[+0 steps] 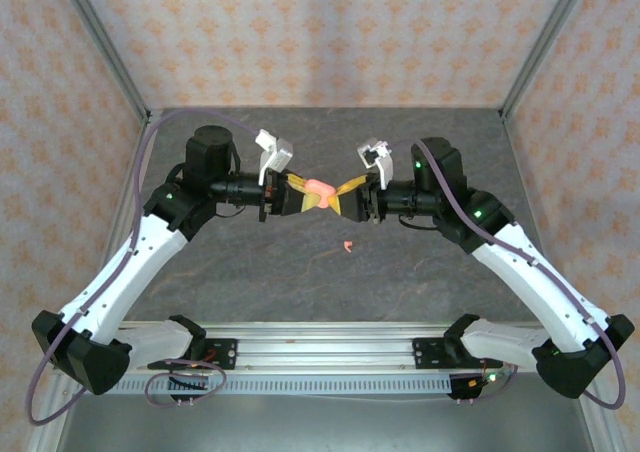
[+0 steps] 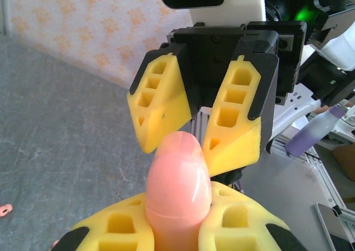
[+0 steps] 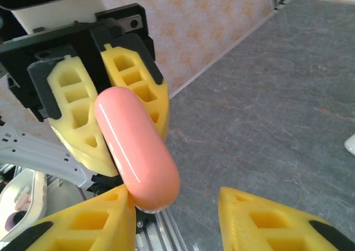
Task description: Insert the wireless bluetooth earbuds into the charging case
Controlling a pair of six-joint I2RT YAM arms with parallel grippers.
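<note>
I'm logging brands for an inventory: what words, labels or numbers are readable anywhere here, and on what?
No readable text anywhere.
The pink charging case: plain, no logo or print showing.
The yellow gripper fingers: no lettering.
The wallpaper: pattern only.
The pink earbud on the table: too small to tell.

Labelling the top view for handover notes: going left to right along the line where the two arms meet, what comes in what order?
left gripper → pink charging case → right gripper
</note>
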